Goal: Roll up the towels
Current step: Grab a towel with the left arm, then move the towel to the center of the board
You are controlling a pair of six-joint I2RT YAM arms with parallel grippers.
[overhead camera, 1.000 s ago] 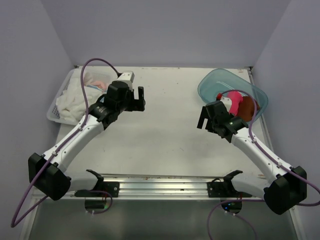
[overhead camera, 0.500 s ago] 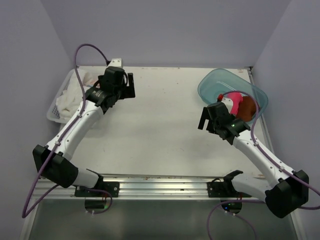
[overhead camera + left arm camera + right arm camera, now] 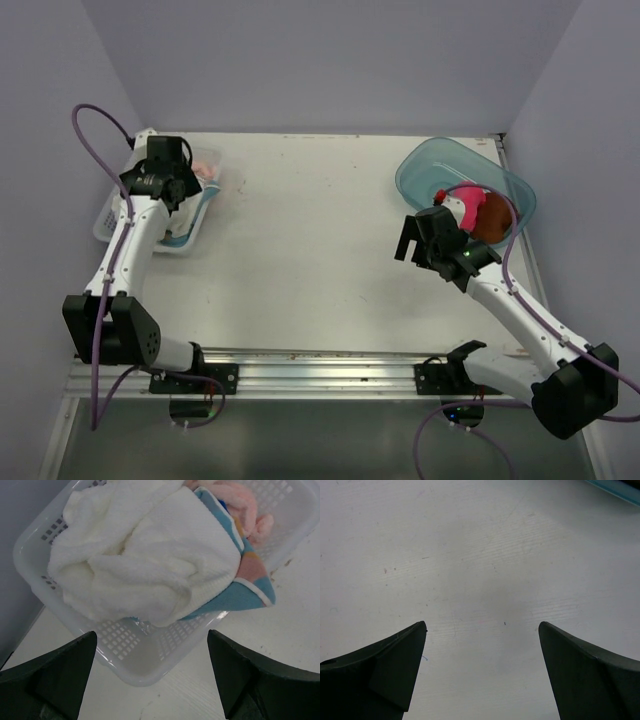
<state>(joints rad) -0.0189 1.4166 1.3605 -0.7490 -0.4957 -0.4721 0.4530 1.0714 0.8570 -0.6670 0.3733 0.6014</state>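
The left fingers (image 3: 50,680) are hovering wide open, empty, over the white towel (image 3: 145,565). The right fingers (image 3: 375,675), equally open, are gripping nothing.

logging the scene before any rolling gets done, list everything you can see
white towel: one, white, heaped on top in the basket
printed towel: one, light blue, under the white one, corner over the basket rim
peach towel: one, pale peach, far end of the basket
basket: one, white lattice, far left of the table
tub: one, clear teal, far right of the table
pink towel: one, hot pink, in the tub
brown towel: one, brown, in the tub beside the pink one
table: one, white
left gripper: one, black, open, above the basket
right gripper: one, black, open, over bare table near the tub
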